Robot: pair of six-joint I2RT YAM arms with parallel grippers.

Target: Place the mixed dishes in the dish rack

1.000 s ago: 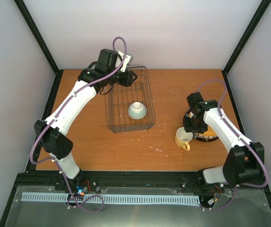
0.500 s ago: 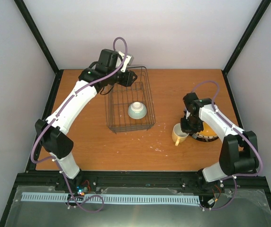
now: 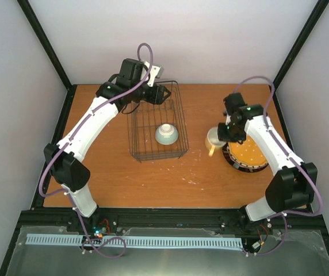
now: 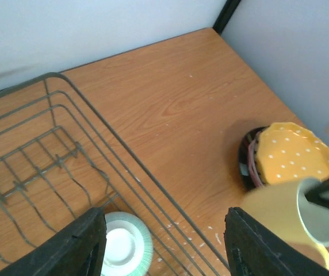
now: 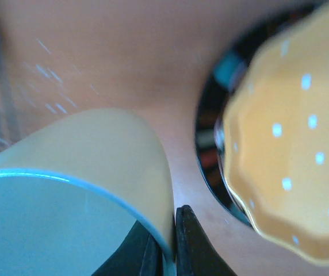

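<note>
The cream-yellow mug [image 3: 213,138] hangs tilted above the table, just left of the plate stack. My right gripper [image 3: 222,134] is shut on its rim, one finger inside and one outside, as the right wrist view shows on the mug [image 5: 95,167] at the gripper [image 5: 167,238]. The orange-yellow dotted plate [image 3: 247,153] tops the stack. The pale blue-green bowl [image 3: 167,134] sits upside down in the dish rack [image 3: 132,135]. My left gripper [image 3: 163,95] hovers open over the rack's far end, holding nothing. Its wrist view shows the gripper [image 4: 170,247], bowl [image 4: 124,244], rack [image 4: 115,140] and mug [image 4: 288,215].
Under the dotted plate [image 4: 291,152] lie darker plates [image 3: 234,163], only their edges showing. White scuffs [image 3: 194,181] mark the wooden table in front of the rack. Black frame posts [image 3: 294,54] and white walls close in the back and sides.
My right gripper closed on the mug's rim and lifted it off the table, up and towards the back. My left gripper opened a little and shifted slightly right.
</note>
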